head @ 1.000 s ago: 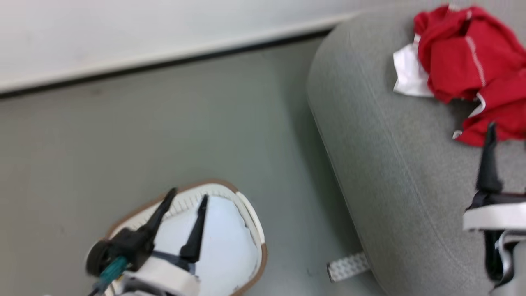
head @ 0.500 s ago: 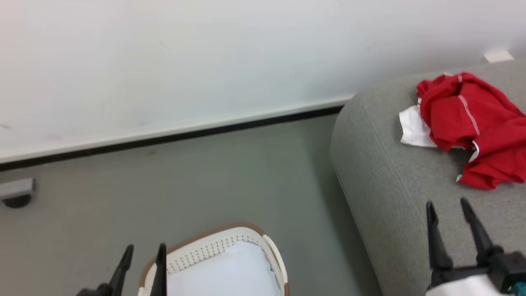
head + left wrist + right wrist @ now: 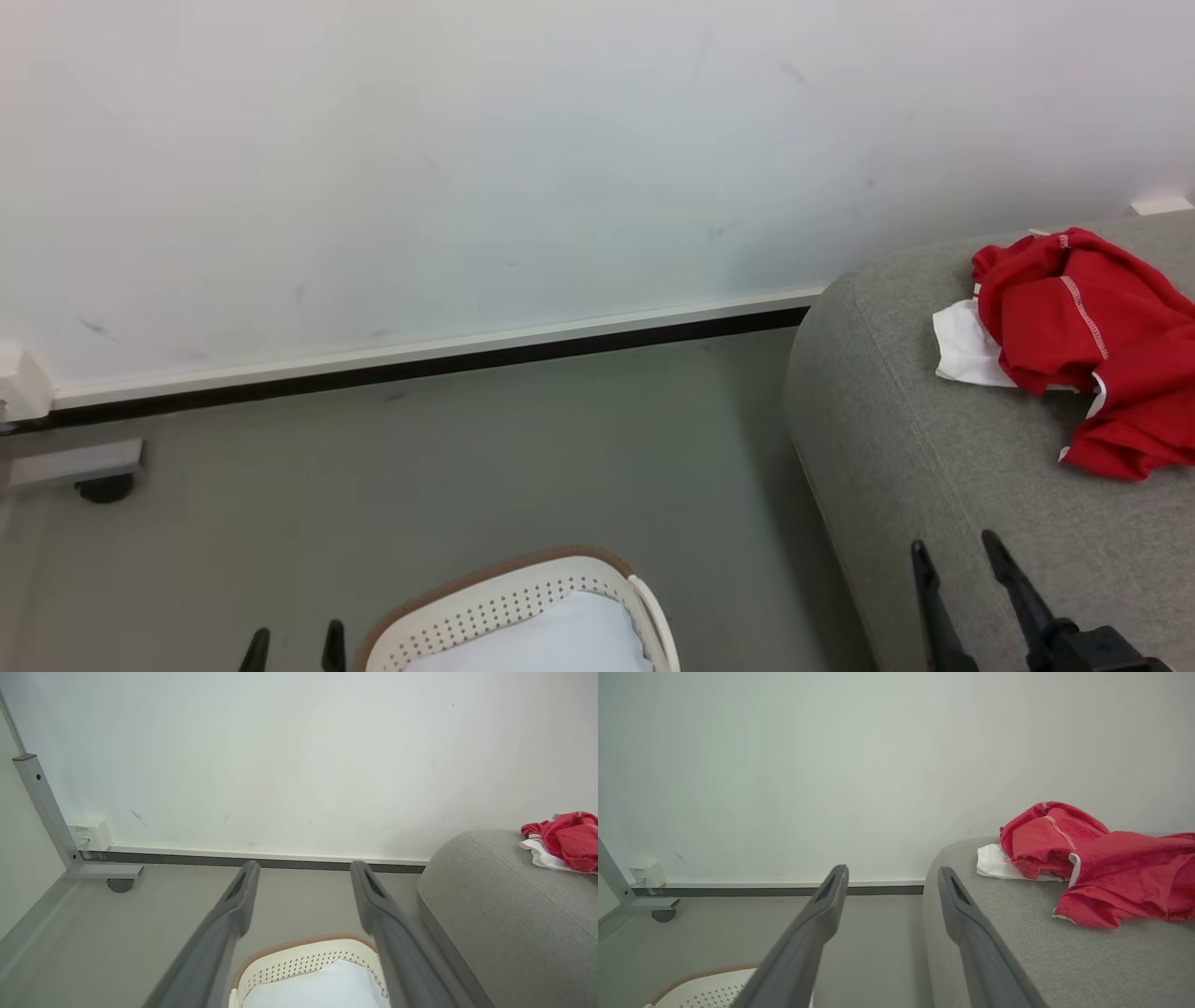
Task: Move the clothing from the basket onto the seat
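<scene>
Lying in a crumpled heap, the clothing [image 3: 1083,355] is seen on the seat [image 3: 915,467], red folds bunched up and a white sleeve poking out toward the seat's rounded end. Down on the floor [image 3: 467,448], near that end, the basket [image 3: 509,593] is found, and a pale sheet [image 3: 560,644] is spread inside it. The left gripper [image 3: 296,639] is held level in the air, higher than the basket's brown rim, its fingers [image 3: 236,905] spread wide with nothing between them. The right gripper [image 3: 954,546] is poised over the front part of the seat, near the clothing but apart from it, and its fingers are parted just as wide, with nothing gripped. Behind it all, a white wall [image 3: 467,168] is met by a dark baseboard [image 3: 420,371], and a grey wheeled frame leg [image 3: 79,467] is seen at the far left, close against the wall.
</scene>
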### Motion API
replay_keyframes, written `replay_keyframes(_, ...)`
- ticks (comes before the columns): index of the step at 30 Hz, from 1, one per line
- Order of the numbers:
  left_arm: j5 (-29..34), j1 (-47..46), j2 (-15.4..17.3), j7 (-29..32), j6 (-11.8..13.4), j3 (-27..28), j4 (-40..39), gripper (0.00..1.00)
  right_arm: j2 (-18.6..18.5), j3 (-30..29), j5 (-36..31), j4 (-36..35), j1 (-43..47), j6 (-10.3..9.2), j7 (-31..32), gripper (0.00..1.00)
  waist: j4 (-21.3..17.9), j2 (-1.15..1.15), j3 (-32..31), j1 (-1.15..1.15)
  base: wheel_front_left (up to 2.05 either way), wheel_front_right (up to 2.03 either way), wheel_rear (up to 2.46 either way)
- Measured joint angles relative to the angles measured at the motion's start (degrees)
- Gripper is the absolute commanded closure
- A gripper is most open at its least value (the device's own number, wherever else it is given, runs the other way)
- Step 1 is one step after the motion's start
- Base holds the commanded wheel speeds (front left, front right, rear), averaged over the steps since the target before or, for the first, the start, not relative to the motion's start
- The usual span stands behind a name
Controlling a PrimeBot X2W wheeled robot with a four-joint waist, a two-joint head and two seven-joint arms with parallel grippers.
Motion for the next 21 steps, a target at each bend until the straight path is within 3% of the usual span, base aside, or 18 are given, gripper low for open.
replay_keyframes(21, 1.53, 0.09, -1.51, 0.00, -2.12, 1.11, 1.60, 0.00, 0.00, 2.94, 2.05, 4.77, -2.44, 0.00, 0.00, 0.00, 3.75, 0.00, -0.30, 0.01, 0.00, 0.00, 0.00)
